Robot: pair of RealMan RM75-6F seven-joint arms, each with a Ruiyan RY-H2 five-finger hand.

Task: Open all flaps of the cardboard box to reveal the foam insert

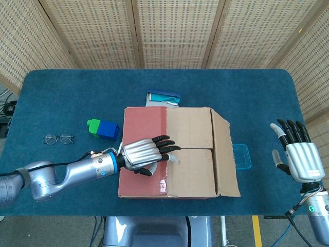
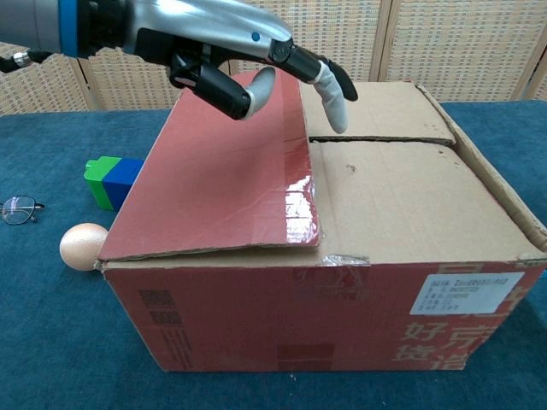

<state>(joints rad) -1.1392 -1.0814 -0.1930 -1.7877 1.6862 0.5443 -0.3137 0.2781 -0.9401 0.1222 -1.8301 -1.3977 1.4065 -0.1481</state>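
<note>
Box point(image 1: 177, 152) closed at table centre, red flap point(image 1: 144, 149) lying flat. Left hand point(image 1: 146, 153) spread empty above flap edge; right hand point(image 1: 298, 157) at 3 o'clock, released, fingers apart

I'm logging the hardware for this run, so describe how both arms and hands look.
The left hand has a ribbed silver back, black fingers with pale grey tips, a blue wrist ring and a smooth silver-grey arm. The right hand matches it, with a silver forearm and thin dark cables at its wrist.

Bright even light, glare on tape point(image 2: 299, 205)
</note>
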